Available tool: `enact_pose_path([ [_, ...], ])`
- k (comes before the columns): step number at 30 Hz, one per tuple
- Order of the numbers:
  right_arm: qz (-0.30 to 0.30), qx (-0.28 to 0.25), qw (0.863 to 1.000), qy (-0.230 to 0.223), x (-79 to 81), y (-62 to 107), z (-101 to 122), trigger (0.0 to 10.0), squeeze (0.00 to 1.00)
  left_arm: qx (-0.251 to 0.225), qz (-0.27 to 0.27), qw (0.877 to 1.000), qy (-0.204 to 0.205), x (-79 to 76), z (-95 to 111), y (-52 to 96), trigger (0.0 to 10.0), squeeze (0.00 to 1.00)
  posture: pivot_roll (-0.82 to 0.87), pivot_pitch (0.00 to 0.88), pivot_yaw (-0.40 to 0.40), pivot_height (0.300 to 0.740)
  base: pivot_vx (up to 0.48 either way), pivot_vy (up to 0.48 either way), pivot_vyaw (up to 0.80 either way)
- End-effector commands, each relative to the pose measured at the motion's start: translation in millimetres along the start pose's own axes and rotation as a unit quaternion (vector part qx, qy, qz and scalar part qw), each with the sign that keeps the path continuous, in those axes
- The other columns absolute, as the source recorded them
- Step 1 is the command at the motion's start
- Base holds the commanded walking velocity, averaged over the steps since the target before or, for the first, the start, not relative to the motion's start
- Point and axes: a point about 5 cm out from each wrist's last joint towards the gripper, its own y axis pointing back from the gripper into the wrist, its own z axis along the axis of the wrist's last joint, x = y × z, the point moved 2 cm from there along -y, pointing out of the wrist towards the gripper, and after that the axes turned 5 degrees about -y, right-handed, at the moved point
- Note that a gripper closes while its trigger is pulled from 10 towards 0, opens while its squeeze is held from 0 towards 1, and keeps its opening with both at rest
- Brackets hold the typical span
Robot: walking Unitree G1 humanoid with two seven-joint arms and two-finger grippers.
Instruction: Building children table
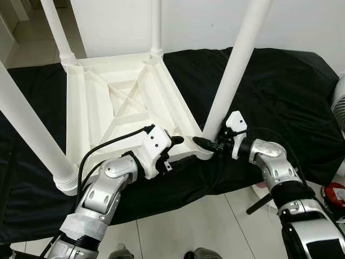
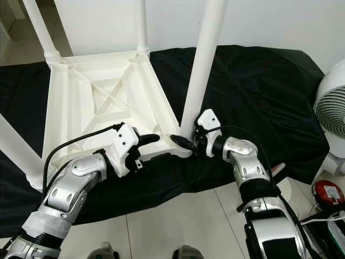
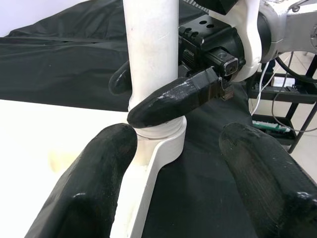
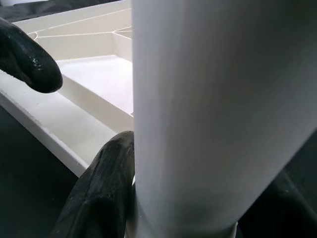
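Observation:
A white children's table (image 1: 118, 102) lies upside down on a black cloth (image 1: 280, 91), its legs pointing up. My right gripper (image 1: 207, 141) is shut on the near right leg (image 1: 237, 59) just above its socket at the table's corner. In the left wrist view its fingers (image 3: 173, 101) wrap the leg (image 3: 148, 44) from both sides. In the right wrist view the leg (image 4: 213, 114) is pressed against one finger (image 4: 99, 193). My left gripper (image 1: 182, 150) is open beside that same corner, one finger over the rim, one below it, holding nothing.
Three more legs stand in their sockets: near left (image 1: 32, 135), far left (image 1: 56, 29), far middle (image 1: 156, 27). A white fan (image 2: 334, 108) and a red object (image 1: 334, 194) sit on the tiled floor at my right. A white wall is behind.

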Motion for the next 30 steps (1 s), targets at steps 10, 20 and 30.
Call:
enact_pose_path([
  [10,-0.070,0.043,0.997,0.008,12.5,-6.2,-16.1,10.0,0.00,0.007,0.011,1.000,0.005,-0.2,-2.1,0.2,10.0,0.00,0.03,0.000,-0.008,0.740,0.000,0.000,0.00],
  [20,-0.160,0.012,0.985,-0.055,33.7,-15.9,-11.2,10.0,0.00,0.005,0.010,1.000,0.006,-3.2,-2.2,-0.6,10.0,0.00,0.03,0.000,-0.020,0.740,0.000,0.000,0.00],
  [30,-0.350,-0.029,0.921,-0.167,51.9,-26.3,-2.6,10.0,0.00,0.005,0.008,1.000,0.009,-5.0,-4.2,-1.3,10.0,0.00,0.03,0.000,-0.030,0.740,0.000,0.000,0.00],
])
